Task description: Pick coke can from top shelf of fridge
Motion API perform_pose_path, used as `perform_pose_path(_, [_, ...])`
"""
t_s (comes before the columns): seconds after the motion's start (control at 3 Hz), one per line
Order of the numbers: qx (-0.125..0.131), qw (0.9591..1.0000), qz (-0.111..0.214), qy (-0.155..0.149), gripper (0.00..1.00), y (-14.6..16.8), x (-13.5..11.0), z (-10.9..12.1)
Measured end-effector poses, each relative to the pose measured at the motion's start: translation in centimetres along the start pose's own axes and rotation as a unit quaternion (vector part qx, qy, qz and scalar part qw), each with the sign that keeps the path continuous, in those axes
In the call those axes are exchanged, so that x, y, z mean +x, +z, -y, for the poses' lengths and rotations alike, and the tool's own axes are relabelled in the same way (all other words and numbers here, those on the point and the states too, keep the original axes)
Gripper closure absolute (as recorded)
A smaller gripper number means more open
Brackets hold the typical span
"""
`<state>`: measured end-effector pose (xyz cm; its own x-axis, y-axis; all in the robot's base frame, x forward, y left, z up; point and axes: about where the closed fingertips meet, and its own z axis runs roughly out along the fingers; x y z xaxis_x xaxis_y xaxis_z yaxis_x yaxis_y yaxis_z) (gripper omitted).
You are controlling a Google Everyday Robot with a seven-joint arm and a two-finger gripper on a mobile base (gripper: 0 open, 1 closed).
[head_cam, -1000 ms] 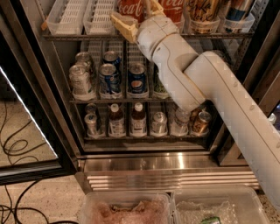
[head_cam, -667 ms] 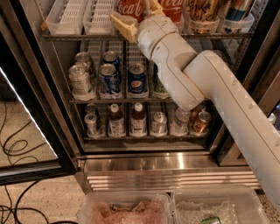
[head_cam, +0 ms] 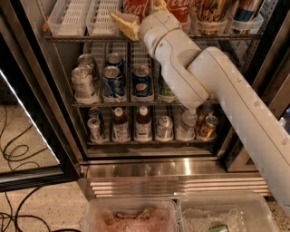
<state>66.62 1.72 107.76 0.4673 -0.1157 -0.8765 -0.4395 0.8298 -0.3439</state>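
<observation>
Two red cans stand at the front of the top shelf (head_cam: pixel 72 38) of the fridge (head_cam: pixel 172 170), and the coke can (head_cam: pixel 135 4) you want is the left one, partly cut off by the upper edge of the view. Your claw (head_cam: pixel 138 12) is up at that can, reaching over the shelf's front rail with the can's lower part right against it. The claw is fairly wide open, not clamped on the can.

To do this step well, I would make sure the grip sits on the can's body, not its base. Keep the wrist level, close firmly, then lift just enough to clear the rail before drawing straight back. Watch the second red can (head_cam: pixel 179 9) just to the right, which a swing of the wrist could knock. The arm also passes close in front of the Pepsi cans (head_cam: pixel 142 84) on the rack below.

Compared with a second ago, little has changed: the arm and the claw have shifted slightly and every can sits where it was, so the grasp looks very slow
</observation>
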Motion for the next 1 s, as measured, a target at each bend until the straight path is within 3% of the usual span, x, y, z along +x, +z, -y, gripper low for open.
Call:
perform_pose_path(0.33, [-0.003, 1.0000, -0.001, -0.001, 0.29, 0.26, 0.10, -0.14])
perform_pose_path(1.0, [-0.003, 1.0000, -0.001, -0.001, 0.70, 0.28, 0.10, -0.15])
